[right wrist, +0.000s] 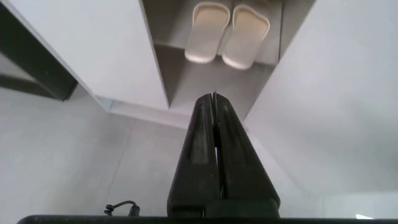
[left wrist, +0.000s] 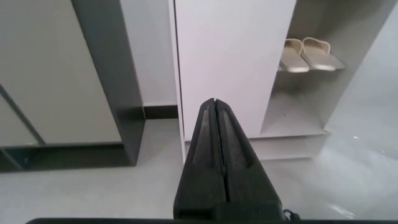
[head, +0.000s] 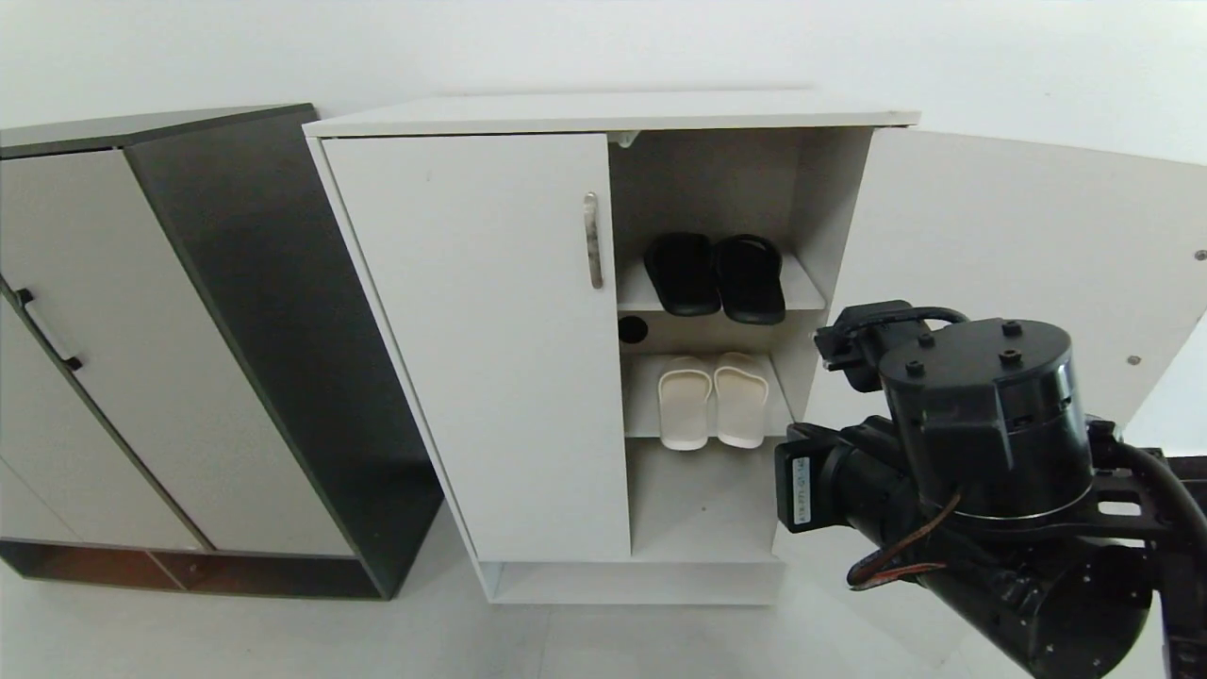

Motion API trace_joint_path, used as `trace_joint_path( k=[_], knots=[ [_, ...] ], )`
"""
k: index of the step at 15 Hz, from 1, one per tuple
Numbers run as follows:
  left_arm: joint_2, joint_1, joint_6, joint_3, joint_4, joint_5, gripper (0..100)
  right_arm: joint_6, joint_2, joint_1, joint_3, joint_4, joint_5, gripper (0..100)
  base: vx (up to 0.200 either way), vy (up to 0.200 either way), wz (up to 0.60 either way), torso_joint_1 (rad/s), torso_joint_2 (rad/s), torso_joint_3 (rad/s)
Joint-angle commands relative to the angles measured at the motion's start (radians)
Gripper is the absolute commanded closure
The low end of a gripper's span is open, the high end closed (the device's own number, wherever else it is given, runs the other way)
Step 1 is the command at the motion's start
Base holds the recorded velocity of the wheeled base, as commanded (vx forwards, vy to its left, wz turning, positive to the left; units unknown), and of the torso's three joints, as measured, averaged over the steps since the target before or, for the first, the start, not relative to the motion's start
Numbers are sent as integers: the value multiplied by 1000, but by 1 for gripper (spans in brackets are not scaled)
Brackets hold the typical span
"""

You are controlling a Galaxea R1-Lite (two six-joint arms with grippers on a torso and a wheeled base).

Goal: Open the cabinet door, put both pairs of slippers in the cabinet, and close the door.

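Stowing judged done: black slippers (head: 715, 275) on upper shelf, white slippers (head: 712, 400) below. Left tool (left wrist: 214, 102), right tool (right wrist: 215, 96) pinched narrow, empty. Next: push open door (head: 1018, 273) shut.

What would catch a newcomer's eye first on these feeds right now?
The white wooden cabinet stands with its right door wide open. Inside, a pair of black slide slippers sits on the upper shelf, and a pair of cream slide slippers on the shelf below. The bulky black right arm looms in the head view's lower right, before the open door.
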Motion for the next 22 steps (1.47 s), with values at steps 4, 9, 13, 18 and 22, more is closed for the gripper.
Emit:
trace_joint_path(
  k=[4, 9, 13, 18, 22],
  knots=[
    [1, 0, 0, 0, 0, 0, 100, -27, 7, 0, 34, -49, 1, 100, -200, 0, 0, 0, 2, 4],
    [1, 0, 0, 0, 0, 0, 100, -29, 12, -3, 37, -60, 1, 100, -40, 0, 0, 0, 0, 0],
    [1, -1, 0, 0, 0, 0, 100, -27, 15, -4, 39, -62, 1, 100, 0, 0, 0, 0, 0, 0],
    [1, 0, 0, 0, 0, 0, 100, -27, 26, -6, 37, -62, 1, 100, 0, 0, 0, 11, -147, -224],
    [1, 0, 0, 0, 0, 0, 100, -27, 26, -10, 37, -62, 1, 100, 0, 0, 0, 67, -504, -358]
  ],
)
